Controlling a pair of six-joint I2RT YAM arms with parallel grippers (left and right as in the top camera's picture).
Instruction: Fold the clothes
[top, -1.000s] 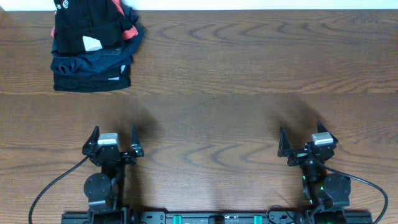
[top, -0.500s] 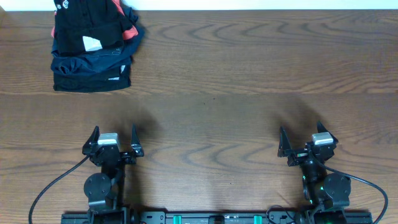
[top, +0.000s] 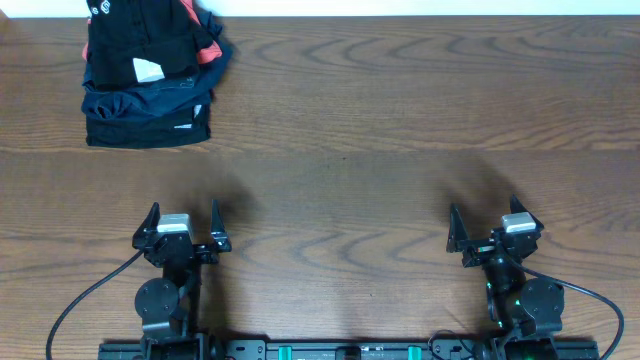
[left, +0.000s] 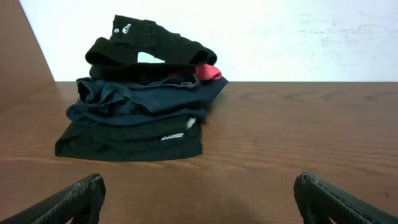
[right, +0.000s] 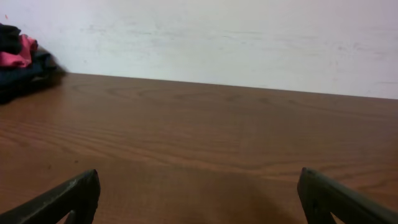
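Two grippers wait at the near edge of the table (top: 400, 100) from overhead: left gripper (top: 184, 211) and right gripper (top: 483, 207), jaws wide apart, empty. The black shirt (top: 140, 40) tops a pile in the far left corner, well apart from both. Left wrist: shirt dead ahead, heaped on navy folded garments (left: 130, 124). Right wrist: the pile barely shows far left.

Top shirt (left: 149, 48): black, small white logo lettering, white tag (top: 148, 70). Shirt beneath (left: 209, 73): red-orange. Folded garments (left: 127, 121): dark navy, with pale markings, possibly print; too small to tell. Table (top: 400, 120): brown, wavy wood grain. Wall (right: 249, 37): white.
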